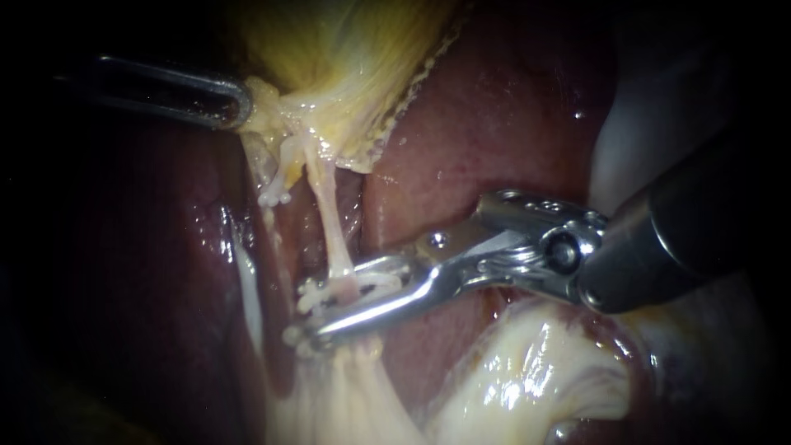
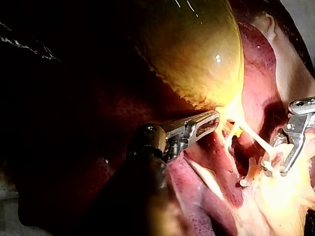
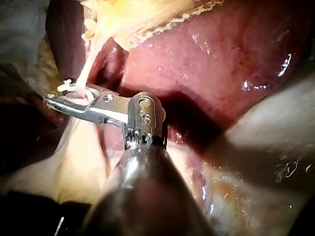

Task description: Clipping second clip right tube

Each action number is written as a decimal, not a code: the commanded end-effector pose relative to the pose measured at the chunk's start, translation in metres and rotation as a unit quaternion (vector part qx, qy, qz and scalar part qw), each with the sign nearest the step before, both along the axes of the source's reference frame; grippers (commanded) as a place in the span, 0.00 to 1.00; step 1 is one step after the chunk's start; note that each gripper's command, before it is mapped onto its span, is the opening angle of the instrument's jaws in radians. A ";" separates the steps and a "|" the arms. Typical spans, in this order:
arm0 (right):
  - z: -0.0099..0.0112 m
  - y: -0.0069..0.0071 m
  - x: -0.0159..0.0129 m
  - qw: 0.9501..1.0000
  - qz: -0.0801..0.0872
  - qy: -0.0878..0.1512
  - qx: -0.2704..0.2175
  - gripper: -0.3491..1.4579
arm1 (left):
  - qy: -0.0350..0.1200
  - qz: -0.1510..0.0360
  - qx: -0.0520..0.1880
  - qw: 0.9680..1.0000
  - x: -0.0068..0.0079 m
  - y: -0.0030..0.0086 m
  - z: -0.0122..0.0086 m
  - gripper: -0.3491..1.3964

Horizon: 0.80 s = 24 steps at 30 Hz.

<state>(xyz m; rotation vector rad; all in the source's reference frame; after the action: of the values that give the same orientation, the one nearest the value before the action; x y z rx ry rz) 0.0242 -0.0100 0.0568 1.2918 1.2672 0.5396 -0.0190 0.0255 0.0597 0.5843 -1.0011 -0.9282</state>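
The right tube [image 1: 329,222] ran as a thin, pale pink strand from the neck of the gallbladder [image 1: 354,49] down toward the near side. It was drawn straight and was bare along its middle length. It looked taut and slightly glossy, and it widened at its near end.

At that near end the tube passed between the jaws of my right instrument [image 1: 334,301]. The instrument came in from the right and lay across the tube roughly square to it. A white clip [image 1: 317,292] sat between the jaws, around the tube. Both jaws held the clip but were still apart, so I rated them as not yet clenched on it. The clip was still open and had not latched. In my judgement, the crosswise approach served to seat the clip square on the tube.

My left instrument [image 1: 235,103] entered from the left and was clamped on gallbladder tissue at the neck, far and left of the clip site. I judged that this hold served to stretch the tube and lift it clear of the liver [image 1: 494,124], which lay behind and to the right. Pale fatty tissue [image 1: 527,379] lay on the near side, just below the right instrument.
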 end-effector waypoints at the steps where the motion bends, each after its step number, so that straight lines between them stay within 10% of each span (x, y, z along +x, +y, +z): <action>1: 0.0002 0.0000 0.0001 1.000 -0.003 0.000 0.002 0.13 | 0.000 0.000 0.000 1.000 0.0000 0.0000 0.0000 0.00; 6: 0.0006 0.0000 0.0001 1.000 -0.005 -0.002 0.007 0.00 | 0.000 0.000 0.000 1.000 0.0000 0.0000 0.0000 0.00; 24: 0.0017 -0.0008 0.0001 1.000 -0.008 -0.014 0.011 0.00 | 0.000 0.000 0.000 1.000 -0.0001 0.0000 0.0000 0.00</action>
<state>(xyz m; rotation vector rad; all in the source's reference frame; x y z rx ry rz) 0.0243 -0.0109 0.0585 1.3071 1.2296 0.5580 -0.0190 0.0255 0.0597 0.5843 -1.0011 -0.9286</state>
